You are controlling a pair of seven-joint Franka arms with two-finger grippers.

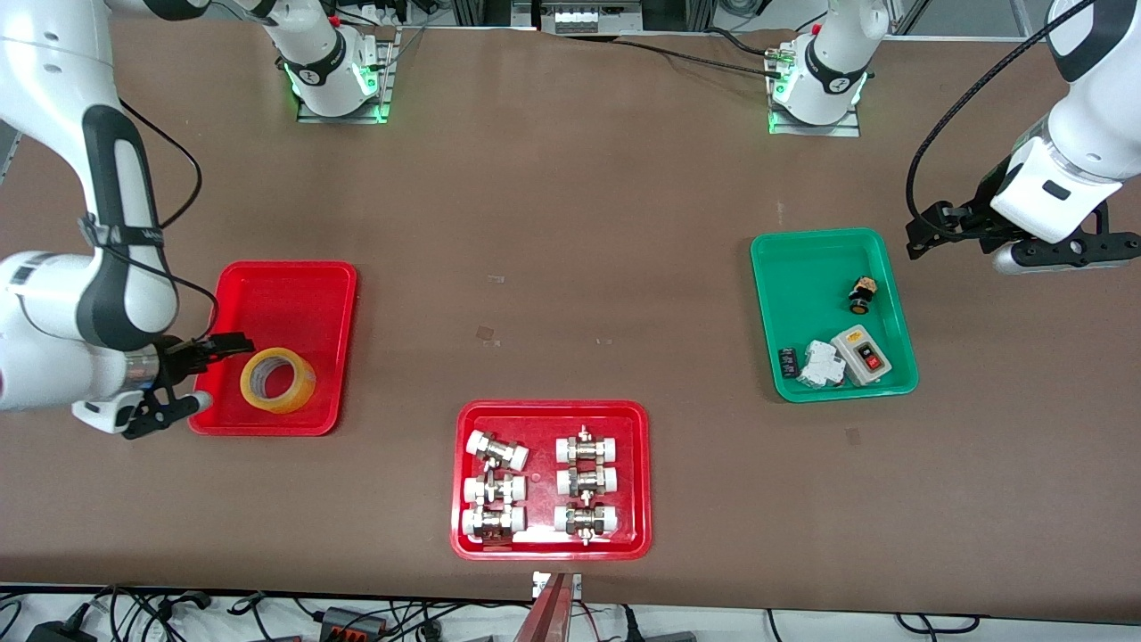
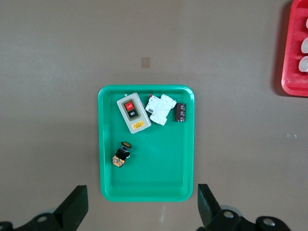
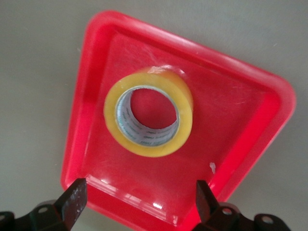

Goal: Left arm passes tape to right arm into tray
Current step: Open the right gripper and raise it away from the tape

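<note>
tape (image 1: 277,380): flat in red tray (image 1: 294,290), free of jaws | right gripper (image 3: 139,199): jaws wide, empty, above tray edge | left gripper (image 2: 142,207): jaws wide, empty, beside green tray (image 2: 144,187)

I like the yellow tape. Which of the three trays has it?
The red tray at the right arm's end holds the tape; the other red tray holds metal fittings, the green tray switches.

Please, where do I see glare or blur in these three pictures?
Front view: sharp, evenly lit; green lights glow at the arm bases. Right wrist view: white glare streaks on the glossy tray rim, tape clear, close gripper fingers soft. Left wrist view: even light, no glare on the green tray.
</note>
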